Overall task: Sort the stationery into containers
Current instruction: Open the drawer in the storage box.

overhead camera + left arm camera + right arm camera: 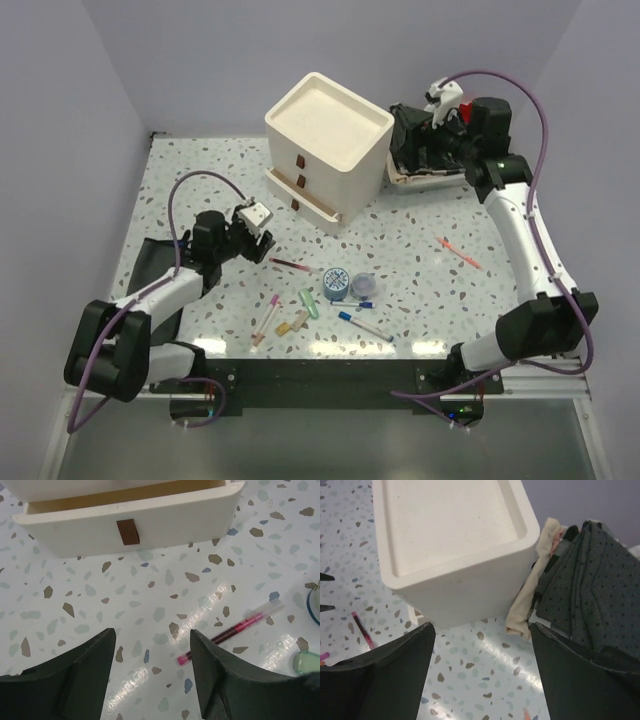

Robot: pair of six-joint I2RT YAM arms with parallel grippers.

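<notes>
The stationery lies scattered on the speckled table in front of the arms. It includes a maroon pen (293, 266) (240, 628), two blue tape rolls (336, 284), a pink pen (268, 318), a green piece (309, 302), a tan piece (292, 325), white pens with blue caps (365, 328) and an orange pen (458, 253). The cream cabinet (327, 145) (450, 545) has its bottom drawer (130, 520) pulled partly out. My left gripper (264, 243) (152, 632) hangs open just left of the maroon pen's end, holding nothing. My right gripper (428, 140) (482, 626) is open and empty, beside the cabinet's right side.
A white tray (400, 178) of dark dotted cloths (590, 580) sits right of the cabinet, with a cream cloth (532, 600) hanging over its edge. Another dark cloth (150, 265) lies at the table's left. Lilac walls close in the back and sides.
</notes>
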